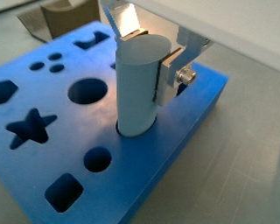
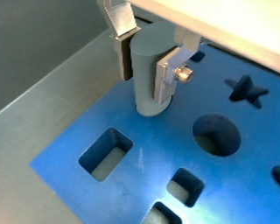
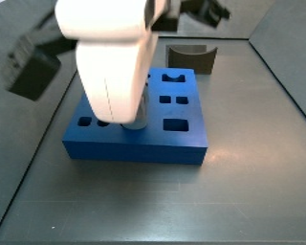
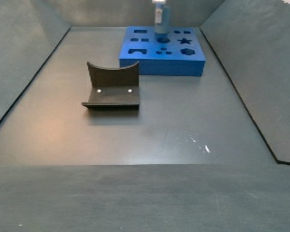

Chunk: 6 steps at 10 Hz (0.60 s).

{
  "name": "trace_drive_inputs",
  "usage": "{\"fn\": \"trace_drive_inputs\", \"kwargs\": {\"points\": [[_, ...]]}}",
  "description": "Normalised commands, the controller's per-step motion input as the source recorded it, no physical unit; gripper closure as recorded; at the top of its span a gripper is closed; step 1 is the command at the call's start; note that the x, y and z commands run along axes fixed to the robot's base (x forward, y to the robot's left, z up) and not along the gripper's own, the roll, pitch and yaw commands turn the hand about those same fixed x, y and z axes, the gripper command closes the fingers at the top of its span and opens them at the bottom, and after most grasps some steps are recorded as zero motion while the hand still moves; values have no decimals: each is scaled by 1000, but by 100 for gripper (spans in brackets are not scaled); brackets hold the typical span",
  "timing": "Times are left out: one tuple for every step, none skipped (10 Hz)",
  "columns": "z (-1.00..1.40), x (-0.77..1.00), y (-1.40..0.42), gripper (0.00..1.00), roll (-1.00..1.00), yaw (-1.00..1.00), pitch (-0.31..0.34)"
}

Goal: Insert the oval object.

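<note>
The oval object (image 1: 140, 87), a pale bluish-white upright peg, is clamped between my gripper's (image 1: 146, 61) silver fingers (image 1: 170, 77). Its lower end stands in a hole of the blue board (image 1: 189, 105), near one edge; how deep it goes cannot be told. It shows the same way in another wrist view: the peg (image 2: 149, 87) in the gripper (image 2: 146, 68) over the board (image 2: 130, 184). In a side view the peg (image 4: 159, 15) stands at the back edge of the board (image 4: 184, 62). In a side view the white hand (image 3: 111, 57) hides the fingers above the board (image 3: 137, 142).
The board has several open shaped holes: a star (image 1: 31, 128), a round one (image 1: 88, 90), a rectangle (image 2: 108, 150), a large round one (image 2: 216, 134). The dark fixture (image 4: 111, 86) stands apart from the board on the grey floor, also in a side view (image 3: 190, 57). Walls surround the bin.
</note>
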Motion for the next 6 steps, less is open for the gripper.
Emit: {"fn": "trace_drive_inputs", "kwargs": {"points": [[-263, 100, 31, 100, -81, -180, 0], [-140, 69, 3, 100, -107, -109, -11], [-340, 0, 171, 100, -229, -31, -209], [-411, 0, 174, 100, -234, -86, -240], [-77, 0, 51, 100, -70, -9, -73], [0, 0, 0, 100, 0, 0, 0]]}}
